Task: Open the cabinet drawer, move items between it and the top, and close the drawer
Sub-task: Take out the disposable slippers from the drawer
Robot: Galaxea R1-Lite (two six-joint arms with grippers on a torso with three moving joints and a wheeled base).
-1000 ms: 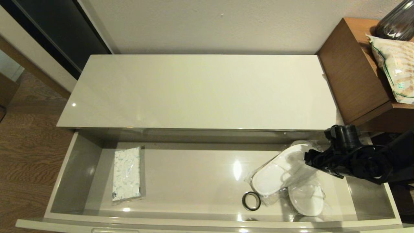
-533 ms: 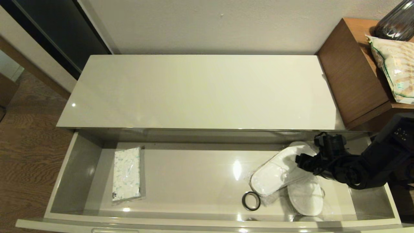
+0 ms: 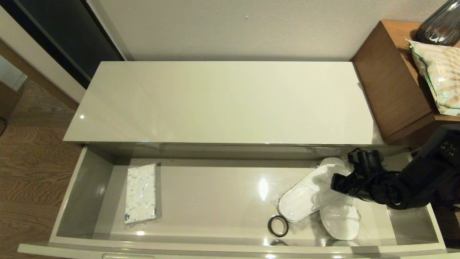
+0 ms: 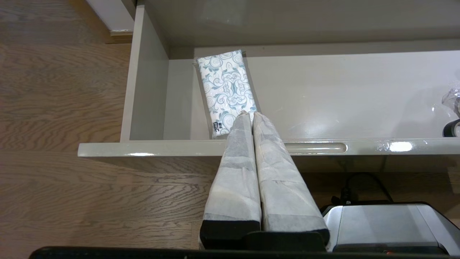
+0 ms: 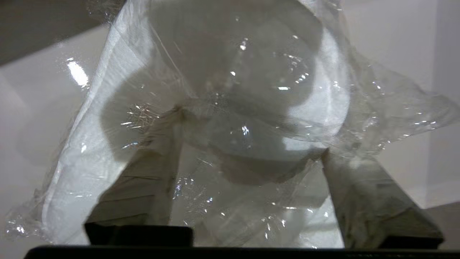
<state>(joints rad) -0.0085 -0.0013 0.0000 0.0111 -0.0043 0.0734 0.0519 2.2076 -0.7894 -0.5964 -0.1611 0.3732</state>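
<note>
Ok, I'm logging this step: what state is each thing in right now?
Drawer: pulled open.
Cabinet top: bare.
Tissue pack: flat in the drawer.
Slippers: bagged, in the drawer.
Tape roll: flat beside the slippers.
Right gripper: open, at the slipper bag.
Left gripper: shut, outside the drawer.

To your right stands a brown side unit with a beige green-edged bag and a dark glass vase on top; wood floor lies left.

A room in a home: wood floor, plain wall, shiny cream cabinet top, brown wooden side unit, slippers and tissue pack in the open drawer.
</note>
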